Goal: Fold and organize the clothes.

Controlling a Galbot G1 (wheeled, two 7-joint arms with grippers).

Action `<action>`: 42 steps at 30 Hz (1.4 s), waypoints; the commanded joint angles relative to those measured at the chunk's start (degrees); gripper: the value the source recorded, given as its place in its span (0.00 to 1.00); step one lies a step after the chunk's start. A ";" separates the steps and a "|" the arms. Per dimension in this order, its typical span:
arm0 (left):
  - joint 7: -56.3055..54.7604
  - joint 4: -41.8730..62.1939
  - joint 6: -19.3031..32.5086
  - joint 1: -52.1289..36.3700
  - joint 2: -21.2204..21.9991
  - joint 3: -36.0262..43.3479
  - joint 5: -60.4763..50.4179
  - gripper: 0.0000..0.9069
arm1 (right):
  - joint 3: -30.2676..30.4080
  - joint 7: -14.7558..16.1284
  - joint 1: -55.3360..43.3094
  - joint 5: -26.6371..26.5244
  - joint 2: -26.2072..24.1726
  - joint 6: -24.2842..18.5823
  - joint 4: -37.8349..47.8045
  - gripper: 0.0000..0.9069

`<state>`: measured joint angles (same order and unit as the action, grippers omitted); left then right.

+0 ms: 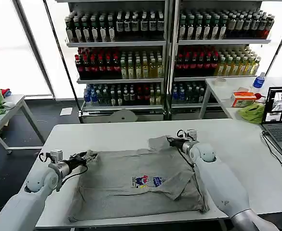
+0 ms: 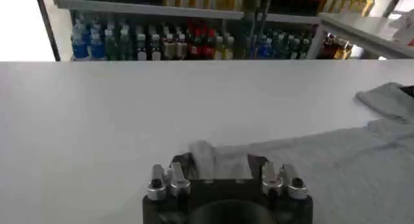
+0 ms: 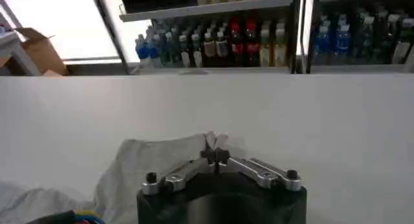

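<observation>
The grey shirt [image 1: 136,185] with a small multicoloured chest print is lying spread on the white table [image 1: 107,132], one sleeve folded in over the body. The left gripper [image 1: 87,157] is closing on the shirt's far left corner, fingers still apart around a tuft of fabric. The right gripper [image 1: 171,140] is clamping the far right sleeve, its fingertips [image 3: 215,155] meeting on the cloth.

The right tool [image 3: 215,155] pinches a raised fold of the grey shirt [image 3: 152,159], fingers closed together. The white surface [image 3: 310,122] stretches beyond, with bottle shelves [image 3: 213,41] behind.
</observation>
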<state>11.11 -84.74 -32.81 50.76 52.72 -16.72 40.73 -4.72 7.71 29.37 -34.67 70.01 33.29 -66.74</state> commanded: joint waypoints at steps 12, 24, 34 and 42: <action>0.06 0.07 0.26 -0.89 0.03 1.02 -0.01 0.03 | -0.94 -0.68 1.58 -0.47 0.07 -0.18 -2.76 0.00; -0.56 -3.68 1.14 2.04 -0.28 -2.21 0.02 0.04 | -1.60 -2.06 4.86 -2.87 -1.32 -0.16 -9.56 0.00; -1.45 -10.90 1.26 8.14 -0.79 -7.59 0.42 0.03 | -4.24 -3.18 9.42 -4.93 -3.42 -0.08 -17.51 0.00; -2.23 -18.21 1.06 14.50 -0.35 -12.61 1.57 0.04 | -7.82 -3.91 14.51 -7.12 -6.03 -0.07 -26.42 0.00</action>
<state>9.47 -94.21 -31.69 57.84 52.11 -23.42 41.46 -9.88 4.21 39.33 -40.12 65.87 33.21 -84.25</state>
